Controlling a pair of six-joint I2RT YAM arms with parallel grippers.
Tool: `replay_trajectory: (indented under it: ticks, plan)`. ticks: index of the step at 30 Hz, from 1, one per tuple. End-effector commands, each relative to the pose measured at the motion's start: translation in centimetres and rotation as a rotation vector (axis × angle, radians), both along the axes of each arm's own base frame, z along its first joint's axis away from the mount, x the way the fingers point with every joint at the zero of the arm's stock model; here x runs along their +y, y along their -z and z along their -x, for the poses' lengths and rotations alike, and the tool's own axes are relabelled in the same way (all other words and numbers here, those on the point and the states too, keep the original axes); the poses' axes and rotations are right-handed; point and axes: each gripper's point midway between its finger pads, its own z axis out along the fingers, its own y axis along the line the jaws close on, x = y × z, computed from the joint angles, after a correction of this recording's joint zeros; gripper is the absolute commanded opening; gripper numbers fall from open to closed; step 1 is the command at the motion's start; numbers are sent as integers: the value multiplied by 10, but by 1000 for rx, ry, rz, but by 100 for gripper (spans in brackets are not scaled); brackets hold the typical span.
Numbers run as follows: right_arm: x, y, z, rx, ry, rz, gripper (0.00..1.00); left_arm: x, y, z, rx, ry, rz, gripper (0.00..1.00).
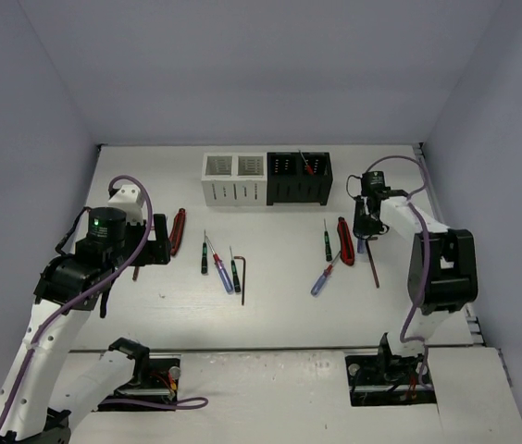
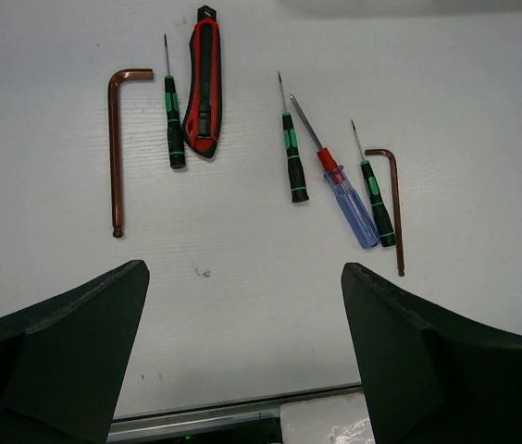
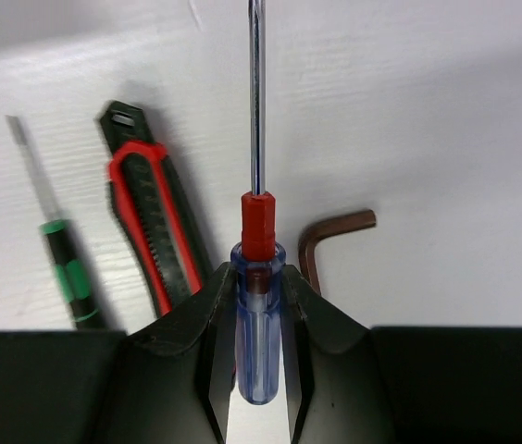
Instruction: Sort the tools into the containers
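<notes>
At the right side of the table (image 1: pixel 279 314), the blue-handled screwdriver (image 3: pixel 257 231) is pinched by its handle in the right gripper (image 3: pixel 259 277), the left gripper (image 2: pixel 242 277) being spread; a firm grip should be confirmed and a straight lift made, clear of the adjacent hex key (image 3: pixel 335 231), toward the containers (image 1: pixel 242 192).

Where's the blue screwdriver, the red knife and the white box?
blue screwdriver (image 3: pixel 258 333): right wrist view, on its clear blue handle.
red knife (image 2: pixel 204 88): left wrist view, middle of its body.
white box (image 1: pixel 235 191): top view, on its front wall.
</notes>
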Motion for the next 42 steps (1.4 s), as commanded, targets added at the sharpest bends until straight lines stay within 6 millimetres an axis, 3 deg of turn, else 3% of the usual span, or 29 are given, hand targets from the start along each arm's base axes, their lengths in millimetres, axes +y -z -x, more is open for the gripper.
replay_trajectory:
  ticks: [1,4,9,12,15,19,22,26,27,31,42]
  plan:
    - [17,-132,-45,-398,-25,8,0,-2,-16,-8,-57,-3,18,82]
    - [37,-215,-64,-683,-68,-28,0,-2,-17,-9,-58,-6,15,82]
    - [71,-288,-88,-999,-204,-92,0,3,-20,-9,-72,-5,-14,82]
    - [90,-307,-106,-1110,-284,-118,0,7,-26,-10,-93,-7,-44,82]
    - [104,-303,-129,-1119,-351,-108,0,9,-29,-11,-100,-16,-48,82]
    - [122,-283,-160,-1111,-411,-112,0,7,-26,-11,-89,-21,-29,82]
    - [130,-281,-176,-1121,-432,-101,0,7,-23,-10,-85,-26,-28,82]
    - [143,-252,-194,-1078,-456,-102,0,11,-23,-7,-87,-40,-33,82]
    - [145,-251,-194,-1077,-459,-103,0,12,-22,-6,-86,-43,-37,82]
    - [159,-215,-200,-1018,-481,-130,0,15,-19,-4,-76,-56,-49,82]
    - [169,-169,-202,-944,-491,-142,3,17,-17,-2,-74,-57,-59,82]
